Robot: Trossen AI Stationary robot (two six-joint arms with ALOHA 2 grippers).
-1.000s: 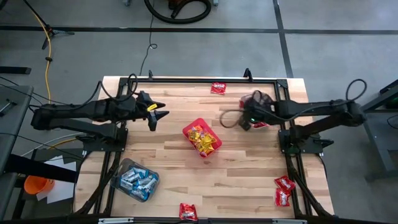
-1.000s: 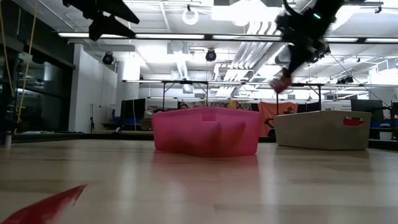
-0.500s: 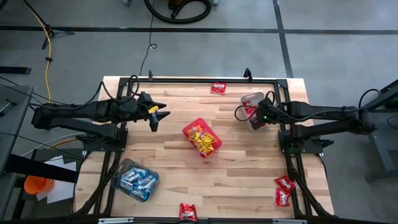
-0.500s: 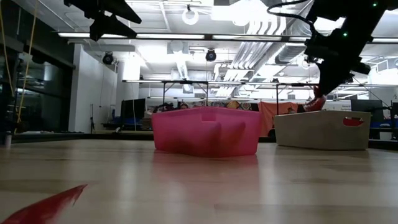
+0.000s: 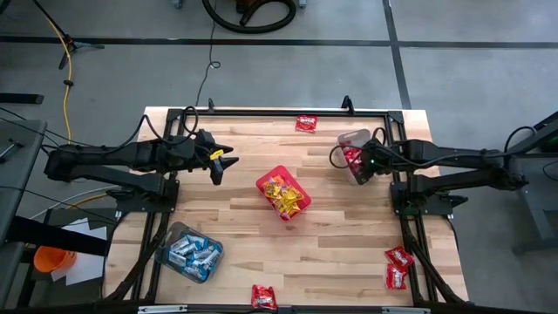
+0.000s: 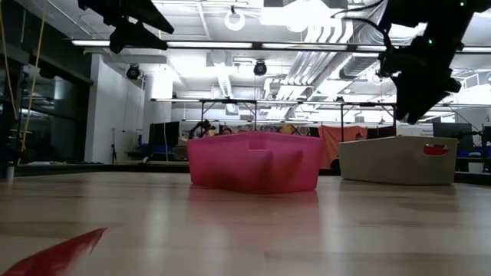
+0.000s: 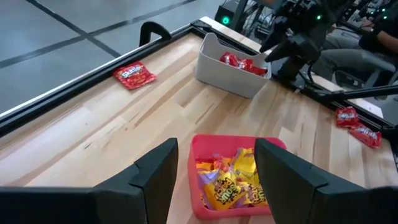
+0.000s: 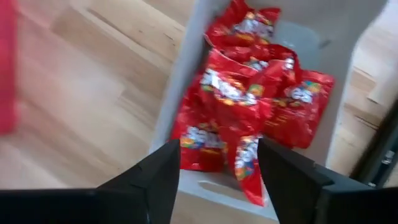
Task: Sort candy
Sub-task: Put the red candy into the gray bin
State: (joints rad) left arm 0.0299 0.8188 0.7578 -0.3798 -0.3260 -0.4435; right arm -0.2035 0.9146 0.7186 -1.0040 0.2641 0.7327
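Observation:
My right gripper [image 5: 358, 162] hangs open over the grey tub [image 5: 350, 139] at the table's far right. In the right wrist view, its fingers stand on either side of the heap of red candy packets [image 8: 249, 106] that lies in the tub [image 8: 186, 68]. My left gripper [image 5: 223, 162] waits open above the table, left of the red bin [image 5: 271, 177]. The bin holds yellow candy [image 7: 227, 183]. A clear tub [image 5: 166, 247] near the front left holds blue-and-white candy [image 5: 192, 253]. Loose red packets lie flat on the wood at the far edge [image 5: 305, 123] and the front right [image 5: 398, 258].
A black frame [image 5: 261, 112] runs around the tabletop. Another red packet [image 5: 264, 296] lies at the front edge. Bare wood stretches between the red bin and the grey tub.
My right gripper has carried a red packet toward the table's right edge to above the grey tub, then opened and let it go. The packet no longer hangs below the fingers.

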